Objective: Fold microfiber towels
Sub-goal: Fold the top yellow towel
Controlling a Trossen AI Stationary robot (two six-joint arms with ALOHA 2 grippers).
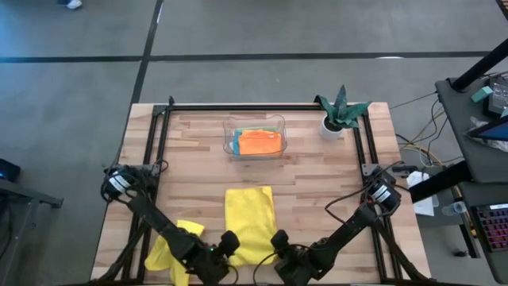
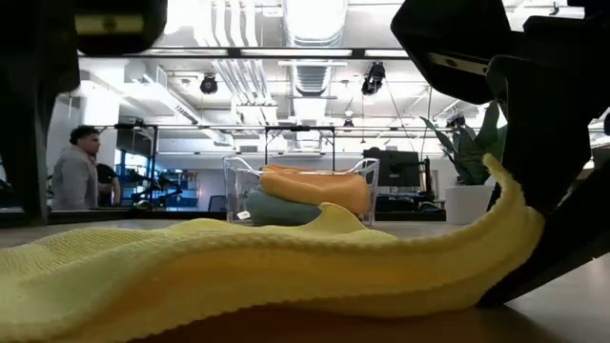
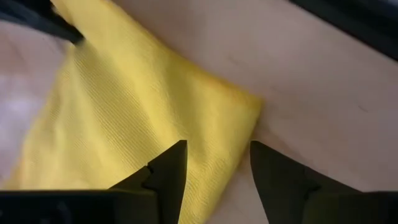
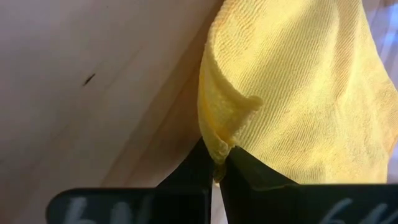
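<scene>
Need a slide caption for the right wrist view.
Right gripper pinching a corner of the yellow towel on the wooden table.

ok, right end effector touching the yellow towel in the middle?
Touching. The right wrist view shows the right end effector shut on an edge of the yellow towel, cloth pinched between its fingertips.

You get even, bright overhead light on the tabletop (image 1: 317, 191) in the high view, with only soft shadows. In the low view, ceiling lights (image 2: 315, 19) glare white, leaving the arms as dark silhouettes. Both wrist views are soft, and the yellow towel (image 4: 298, 93) looks slightly washed out.
</scene>
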